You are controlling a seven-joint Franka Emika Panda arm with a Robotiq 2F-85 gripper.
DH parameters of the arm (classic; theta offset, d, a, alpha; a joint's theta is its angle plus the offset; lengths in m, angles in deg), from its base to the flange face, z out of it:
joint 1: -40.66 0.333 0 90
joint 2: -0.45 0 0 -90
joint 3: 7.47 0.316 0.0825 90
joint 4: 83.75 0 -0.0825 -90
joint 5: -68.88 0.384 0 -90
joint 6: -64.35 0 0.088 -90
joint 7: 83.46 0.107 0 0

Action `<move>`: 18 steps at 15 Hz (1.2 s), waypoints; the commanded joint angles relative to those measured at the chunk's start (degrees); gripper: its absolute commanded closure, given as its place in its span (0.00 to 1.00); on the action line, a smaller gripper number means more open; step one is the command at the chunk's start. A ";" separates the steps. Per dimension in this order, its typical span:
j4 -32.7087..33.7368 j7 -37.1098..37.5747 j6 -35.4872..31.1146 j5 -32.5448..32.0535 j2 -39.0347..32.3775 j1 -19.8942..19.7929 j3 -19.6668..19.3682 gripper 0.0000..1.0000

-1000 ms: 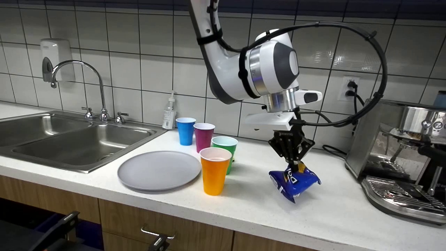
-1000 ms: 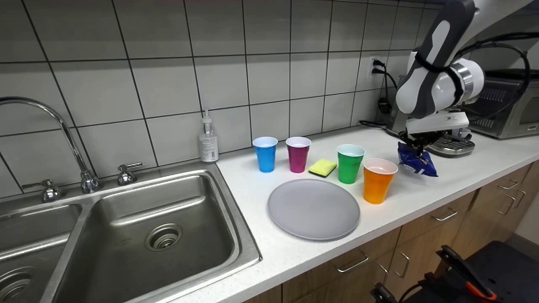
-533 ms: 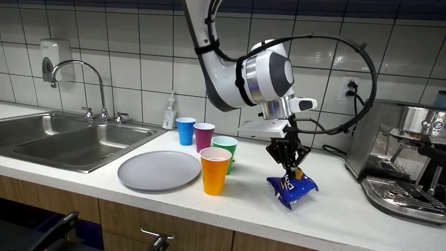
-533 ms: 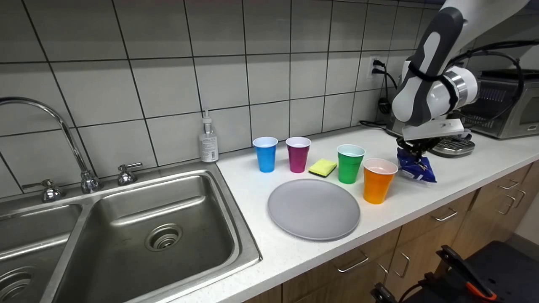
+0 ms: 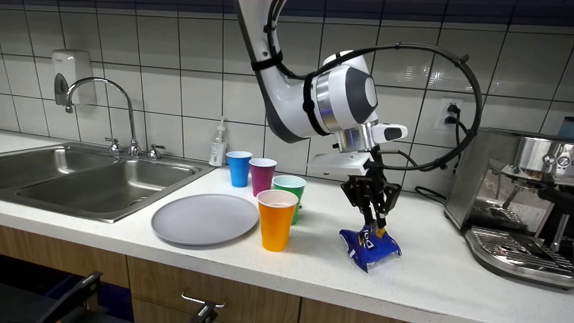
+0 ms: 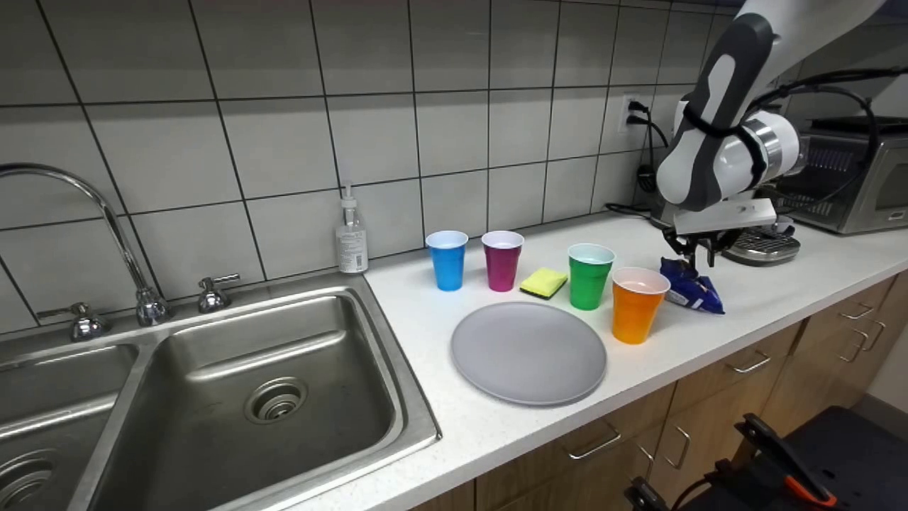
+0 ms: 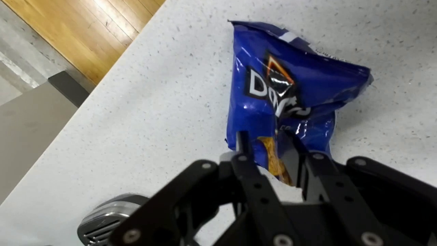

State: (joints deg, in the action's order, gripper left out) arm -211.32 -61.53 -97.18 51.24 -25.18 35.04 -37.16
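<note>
A blue Doritos chip bag (image 5: 370,247) lies crumpled on the white counter at the right in both exterior views (image 6: 694,289). In the wrist view the bag (image 7: 273,85) fills the upper middle, its logo facing up. My gripper (image 5: 376,223) points down over the bag's near end. Its fingers are parted, with a gap showing between them in the wrist view (image 7: 266,140) and in an exterior view (image 6: 699,260). The bag's orange-printed end sits between the fingertips. I cannot tell whether either finger still touches it.
An orange cup (image 5: 276,224) and a green cup (image 6: 589,280) stand beside the bag. A grey plate (image 6: 528,355), yellow sponge (image 6: 544,282), purple cup (image 6: 501,266) and blue cup (image 6: 447,266) lie farther toward the sink (image 6: 418,419). A coffee machine (image 5: 471,188) stands at the right.
The gripper came down with the pinched, tilted bag from just above the counter. Now the fingers have spread apart and the bag has settled lower and flatter on the counter.
</note>
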 commanded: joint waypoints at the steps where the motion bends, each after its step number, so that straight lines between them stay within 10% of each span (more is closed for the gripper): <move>1: 0.99 -0.90 0.47 1.28 2.42 0.67 -0.11 0.37; 6: 1.08 -2.91 0.43 1.61 8.31 0.50 1.34 0.01; 18: -8.04 -19.50 3.56 10.39 27.19 -2.10 13.60 0.00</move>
State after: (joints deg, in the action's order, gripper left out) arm -214.87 -74.13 -96.55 57.78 -4.42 34.83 -27.57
